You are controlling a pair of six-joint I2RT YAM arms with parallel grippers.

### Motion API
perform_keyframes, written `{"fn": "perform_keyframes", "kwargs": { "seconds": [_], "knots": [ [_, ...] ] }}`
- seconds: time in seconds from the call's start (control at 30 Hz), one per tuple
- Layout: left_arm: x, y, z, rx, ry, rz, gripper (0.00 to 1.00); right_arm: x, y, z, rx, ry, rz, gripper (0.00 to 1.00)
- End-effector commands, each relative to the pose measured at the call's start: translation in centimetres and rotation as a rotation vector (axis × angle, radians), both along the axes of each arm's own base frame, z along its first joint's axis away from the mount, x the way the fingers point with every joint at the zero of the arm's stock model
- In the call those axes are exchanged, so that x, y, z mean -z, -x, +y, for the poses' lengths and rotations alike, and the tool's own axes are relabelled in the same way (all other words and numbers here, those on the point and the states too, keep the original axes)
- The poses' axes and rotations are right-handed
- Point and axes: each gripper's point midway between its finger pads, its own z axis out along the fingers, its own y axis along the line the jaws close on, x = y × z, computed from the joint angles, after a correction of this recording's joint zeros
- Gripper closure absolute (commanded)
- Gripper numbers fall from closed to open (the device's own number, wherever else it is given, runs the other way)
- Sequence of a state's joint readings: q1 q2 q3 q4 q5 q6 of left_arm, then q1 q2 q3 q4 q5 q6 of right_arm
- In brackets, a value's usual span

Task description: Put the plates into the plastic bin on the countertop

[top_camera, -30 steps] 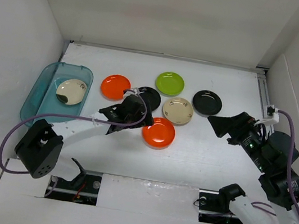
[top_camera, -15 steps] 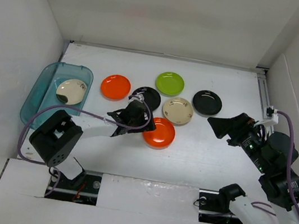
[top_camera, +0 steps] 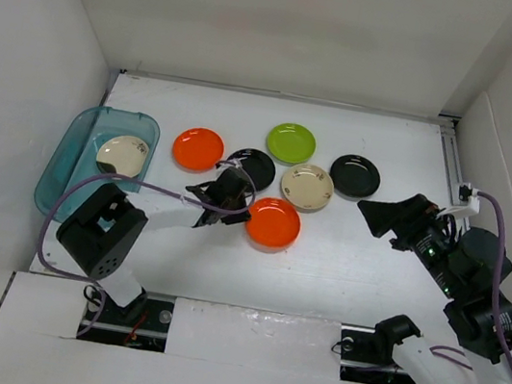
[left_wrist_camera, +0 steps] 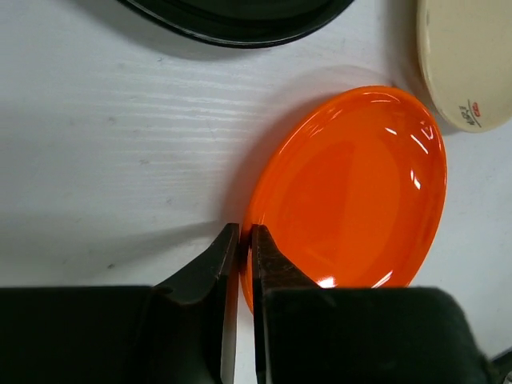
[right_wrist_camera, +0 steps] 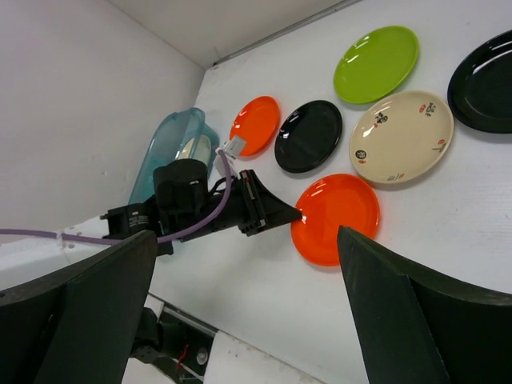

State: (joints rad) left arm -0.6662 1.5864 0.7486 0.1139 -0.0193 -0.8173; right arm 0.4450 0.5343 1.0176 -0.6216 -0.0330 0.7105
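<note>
On the white countertop (top_camera: 350,275), nearest the arm bases, lies the near orange plate (top_camera: 273,224), flat and right way up. The left gripper (left_wrist_camera: 242,234) reaches in low from the left, and its two dark fingers (left_wrist_camera: 272,272) are pinched together on the plate's left rim, which runs into the thin slit between them. To the right, well apart from every plate, the right gripper (top_camera: 376,215) hovers above the surface with its jaws spread wide and nothing between them. Just beyond the near orange plate sits the cream plate (top_camera: 306,186), with small marks on its face. To its left is the left black plate (top_camera: 253,167), partly covered by the left arm's wrist. Farther left is the far orange plate (top_camera: 198,148). The right black plate (top_camera: 355,176) rests to the right of the cream one, and the lime green plate (top_camera: 291,143) lies farthest back. Against the left wall stands the plastic bin (top_camera: 66,162), with the blotched cream plate (top_camera: 123,153) inside its far half.
</note>
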Motion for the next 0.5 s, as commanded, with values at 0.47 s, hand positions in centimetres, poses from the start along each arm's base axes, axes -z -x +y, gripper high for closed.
{"fn": "perform_keyframes", "kwargs": {
  "seconds": [0.47],
  "knots": [
    [-20.6, -8.3, 31.2, -0.805, -0.004, -0.242, 1.0, 0.2, -1.3, 0.6, -0.007, 0.001, -0.027, 0.0]
  ]
}}
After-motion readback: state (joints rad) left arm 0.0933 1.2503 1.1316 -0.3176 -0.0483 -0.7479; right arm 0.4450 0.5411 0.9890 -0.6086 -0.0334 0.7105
